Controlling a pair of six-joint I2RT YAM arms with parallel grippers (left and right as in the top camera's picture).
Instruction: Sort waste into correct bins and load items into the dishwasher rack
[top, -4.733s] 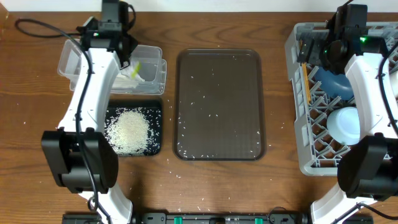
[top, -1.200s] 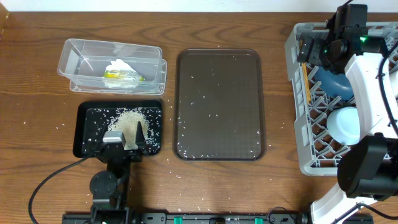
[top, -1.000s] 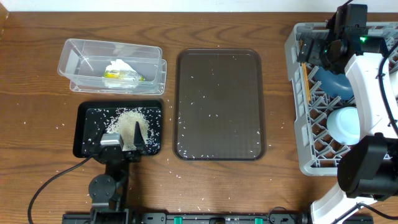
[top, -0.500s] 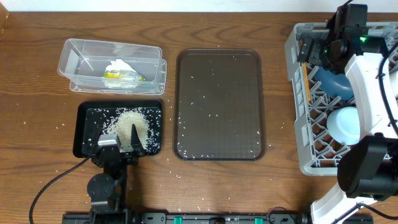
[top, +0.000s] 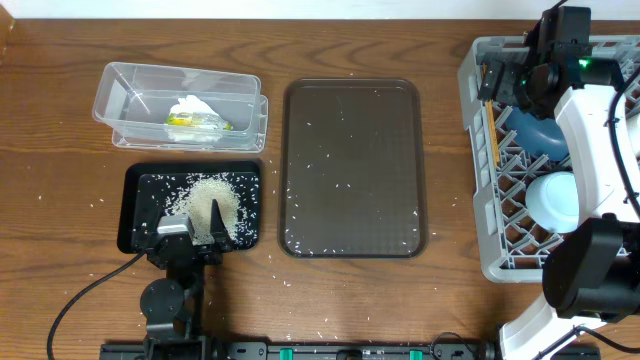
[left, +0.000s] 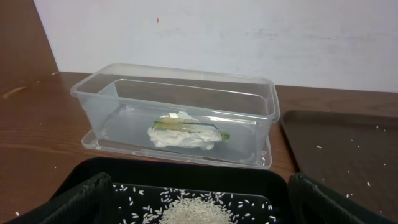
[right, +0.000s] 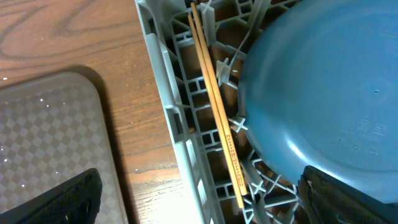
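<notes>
The left gripper and right gripper are both apart, holding nothing. With rice on the brown tray, I'd tip it slowly over the black tray

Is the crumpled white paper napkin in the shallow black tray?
No, the crumpled white paper napkin lies inside the clear plastic rectangular tub.

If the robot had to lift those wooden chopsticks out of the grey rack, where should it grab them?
Probably from straight above, near mid-length, pinching across both sticks at once. The chopsticks lie side by side on the lattice of the rack, squeezed between its wall and the blue plate, so a sideways approach looks blocked.
</notes>
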